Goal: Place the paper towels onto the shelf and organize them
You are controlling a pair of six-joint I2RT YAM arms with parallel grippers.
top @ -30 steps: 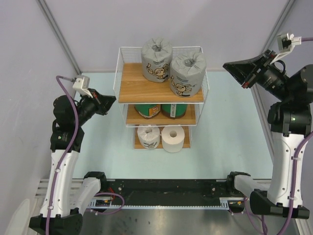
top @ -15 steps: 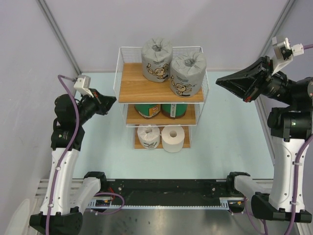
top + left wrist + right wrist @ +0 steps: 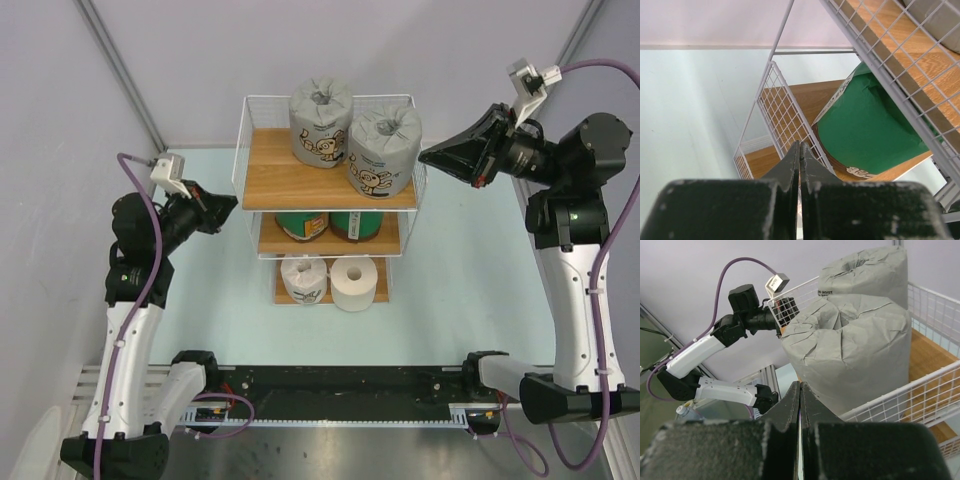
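The white wire shelf (image 3: pixel 242 150) stands mid-table with three wooden boards. Two grey cartoon-print rolls (image 3: pixel 320 122) (image 3: pixel 383 150) stand on the top board. Two green rolls (image 3: pixel 302 225) (image 3: pixel 355 225) sit on the middle board. A white-wrapped roll (image 3: pixel 303 277) and a bare white roll (image 3: pixel 353 283) sit on the bottom board. My left gripper (image 3: pixel 230 203) is shut and empty at the shelf's left side; its wrist view shows a green roll (image 3: pixel 867 130). My right gripper (image 3: pixel 425 157) is shut and empty, its tip just right of the nearer grey roll (image 3: pixel 850 352) at the top tier's wire rail.
The pale green table surface (image 3: pixel 470 290) surrounds the shelf. Grey walls close in at the back and sides. A black rail (image 3: pixel 340 385) runs along the near edge between the arm bases.
My right arm has swung left and lowered toward the shelf's top tier, bringing its shut tip up to the right grey roll. The left arm has barely moved.
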